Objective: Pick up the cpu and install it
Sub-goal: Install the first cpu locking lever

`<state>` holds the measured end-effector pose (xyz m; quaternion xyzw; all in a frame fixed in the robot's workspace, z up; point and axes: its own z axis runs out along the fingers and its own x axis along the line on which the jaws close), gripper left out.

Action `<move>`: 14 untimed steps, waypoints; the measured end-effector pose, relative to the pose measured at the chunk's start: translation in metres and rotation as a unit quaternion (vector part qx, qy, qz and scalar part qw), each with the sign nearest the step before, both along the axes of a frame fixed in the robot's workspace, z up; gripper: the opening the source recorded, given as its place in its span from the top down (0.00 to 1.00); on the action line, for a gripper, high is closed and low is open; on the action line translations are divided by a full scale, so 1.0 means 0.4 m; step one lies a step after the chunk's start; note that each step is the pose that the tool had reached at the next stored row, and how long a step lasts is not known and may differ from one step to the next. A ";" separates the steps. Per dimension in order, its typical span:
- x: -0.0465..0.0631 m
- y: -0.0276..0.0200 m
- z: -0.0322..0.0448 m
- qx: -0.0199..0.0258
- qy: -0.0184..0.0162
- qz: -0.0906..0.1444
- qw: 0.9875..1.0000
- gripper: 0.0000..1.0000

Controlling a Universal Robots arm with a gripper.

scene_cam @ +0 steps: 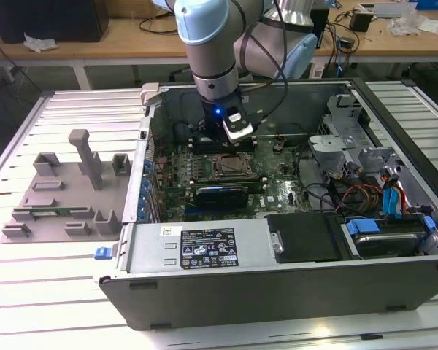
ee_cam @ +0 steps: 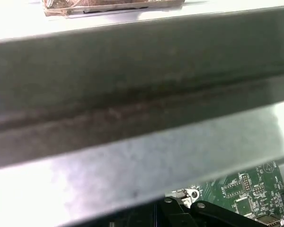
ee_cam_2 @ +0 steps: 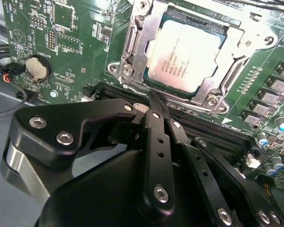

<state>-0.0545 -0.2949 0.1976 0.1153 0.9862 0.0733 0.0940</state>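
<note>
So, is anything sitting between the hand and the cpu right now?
Nothing visible does. In the second wrist view the silvery square cpu already lies in its metal-framed socket on the green motherboard, and the black hand sits just beside it, apart.

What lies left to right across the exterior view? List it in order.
Grey fixture tray → motherboard → cpu socket with the gripper above it → drive cage → blue cables.

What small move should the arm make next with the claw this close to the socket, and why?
Probably ease the claw straight up a little. In the second wrist view the cpu already lies flat inside the metal socket frame, apart from the claw, whose tip sits right at the frame's edge; sideways motion could knock it.
</note>
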 end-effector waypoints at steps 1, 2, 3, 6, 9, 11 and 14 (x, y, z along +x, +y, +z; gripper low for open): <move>0.000 0.000 0.001 0.000 0.000 0.000 1.000 0.89; 0.000 0.000 0.008 0.000 0.000 0.000 1.000 0.89; 0.000 0.000 0.015 -0.001 0.000 0.000 1.000 0.89; 0.000 0.000 0.036 -0.016 0.003 0.000 1.000 0.89; 0.002 0.000 0.043 -0.036 0.013 0.000 0.999 0.89; 0.002 -0.003 0.044 -0.048 0.020 0.000 0.999 0.89; 0.002 -0.027 0.044 -0.055 0.026 0.000 0.998 0.89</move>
